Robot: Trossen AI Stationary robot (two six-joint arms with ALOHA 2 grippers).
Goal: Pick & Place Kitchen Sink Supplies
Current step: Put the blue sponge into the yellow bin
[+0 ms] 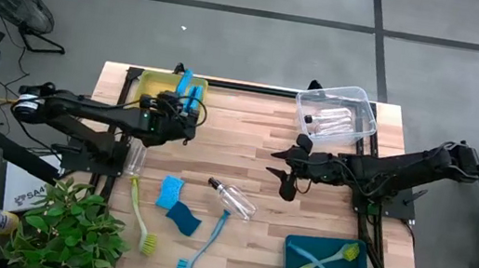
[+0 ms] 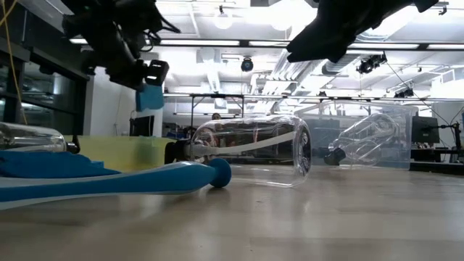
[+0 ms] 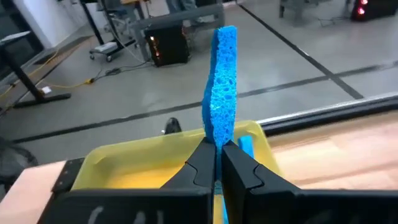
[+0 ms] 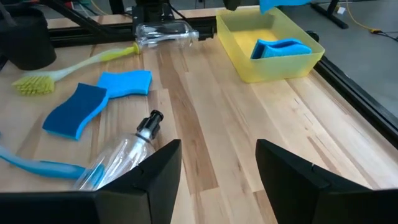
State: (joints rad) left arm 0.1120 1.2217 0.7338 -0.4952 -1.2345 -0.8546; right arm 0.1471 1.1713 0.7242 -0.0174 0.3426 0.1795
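Left gripper (image 3: 216, 163) pinched 1 sponge (image 3: 222, 87) upright over the yellow bin (image 3: 124, 165), apparently to drop it in, while right gripper (image 4: 217, 163) hung spread and empty above a bottle (image 4: 118, 158).

No text, label, brand, number or sign can be read in any of the views. A white box (image 1: 25, 187) on the floor off the tabletop's left edge, beside the plant, carries dark print, but the letters are too small and partly hidden to make out. Faint pale marks show on the dark body of the left claw (image 3: 214, 163) in its wrist view; they form no legible characters. The clear bottles, the sponges, the brushes and the bins show no lettering.
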